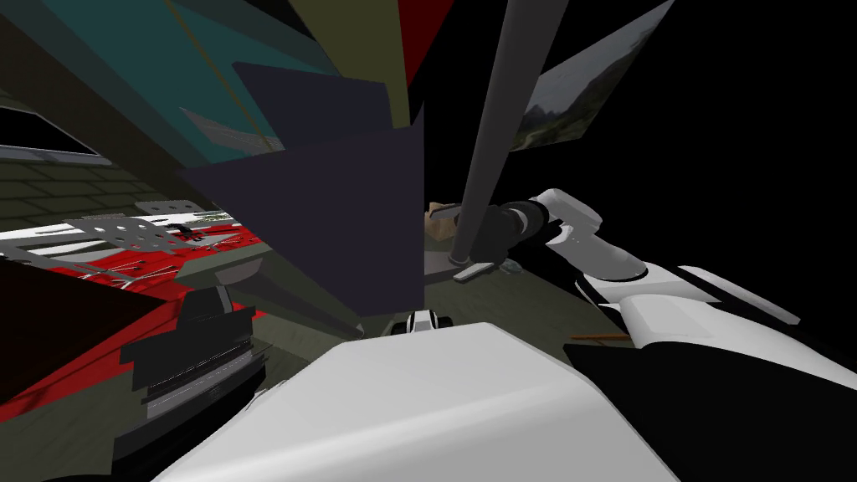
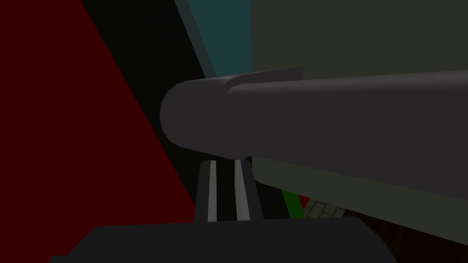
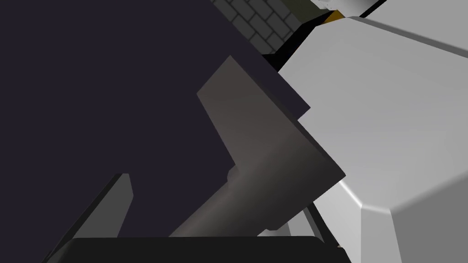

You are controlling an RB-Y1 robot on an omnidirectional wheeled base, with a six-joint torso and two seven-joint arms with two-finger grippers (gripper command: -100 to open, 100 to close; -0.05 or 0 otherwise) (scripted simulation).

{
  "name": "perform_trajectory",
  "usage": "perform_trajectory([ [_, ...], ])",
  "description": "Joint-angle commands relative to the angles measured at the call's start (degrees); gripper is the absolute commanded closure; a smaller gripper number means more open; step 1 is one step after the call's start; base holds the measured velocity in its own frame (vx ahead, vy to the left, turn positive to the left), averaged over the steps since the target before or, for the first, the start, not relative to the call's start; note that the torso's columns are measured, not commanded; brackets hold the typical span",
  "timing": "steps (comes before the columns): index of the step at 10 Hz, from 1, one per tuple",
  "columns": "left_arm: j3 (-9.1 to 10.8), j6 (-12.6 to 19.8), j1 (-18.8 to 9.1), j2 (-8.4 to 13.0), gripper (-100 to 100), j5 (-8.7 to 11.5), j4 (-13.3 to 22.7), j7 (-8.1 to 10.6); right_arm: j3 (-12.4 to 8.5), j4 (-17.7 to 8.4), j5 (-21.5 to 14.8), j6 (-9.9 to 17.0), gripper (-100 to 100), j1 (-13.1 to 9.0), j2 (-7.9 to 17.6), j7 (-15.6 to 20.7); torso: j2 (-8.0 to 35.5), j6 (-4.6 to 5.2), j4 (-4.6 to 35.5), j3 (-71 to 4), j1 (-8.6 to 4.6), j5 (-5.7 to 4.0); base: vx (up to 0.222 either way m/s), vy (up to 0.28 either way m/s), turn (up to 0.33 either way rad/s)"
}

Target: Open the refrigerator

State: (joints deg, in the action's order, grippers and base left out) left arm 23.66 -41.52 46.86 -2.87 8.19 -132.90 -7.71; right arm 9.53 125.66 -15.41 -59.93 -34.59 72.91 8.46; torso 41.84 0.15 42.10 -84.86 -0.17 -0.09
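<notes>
The refrigerator stands close in front of the robot. Its dark navy door panels take the middle of the head view and look flat, matt and sharp-edged. Left of it a grey sheet with round holes lies over a red and white surface.

Along the door's right edge runs the handle, a long, smooth, round grey bar fixed at its lower end by a flat grey bracket. Right of the bar a white forearm reaches to that lower end; going by the right wrist view, it is the right arm. In the left wrist view the left end effector has its two thin fingers together, with the tips just under the bar's rounded end and not clamped around it. The right end effector faces the navy door with its fingers well apart, and the bracket sits between them unpressed. Further right a landscape picture hangs beside a black area.

The door is probably heavy and rigid and held by a seal, so it should resist at first and then swing freely on its hinge. The bar looks stiff but slick, and thin fingers may slide along it. The best hold seems to be around the bar itself, a little up from the bracket, with the fingers parted first.
</notes>
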Motion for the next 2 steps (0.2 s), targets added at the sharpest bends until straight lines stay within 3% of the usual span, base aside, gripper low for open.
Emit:
perform_trajectory([
  [1,0.04,-0.01,0.03,0.00,0,0.03,0.02,0.00,-0.02,0.02,0.03,-0.01,0,-0.02,-0.01,-0.01,0.06,-0.02,0.02,0.04,0.07,0.03,-0.010,0.001,0.010],
  [2,0.07,-0.02,0.05,0.00,0,0.05,0.04,-0.01,-0.04,0.04,0.07,-0.03,0,-0.04,-0.02,-0.02,0.11,-0.05,0.04,0.08,0.11,0.05,-0.008,0.001,0.007],
])
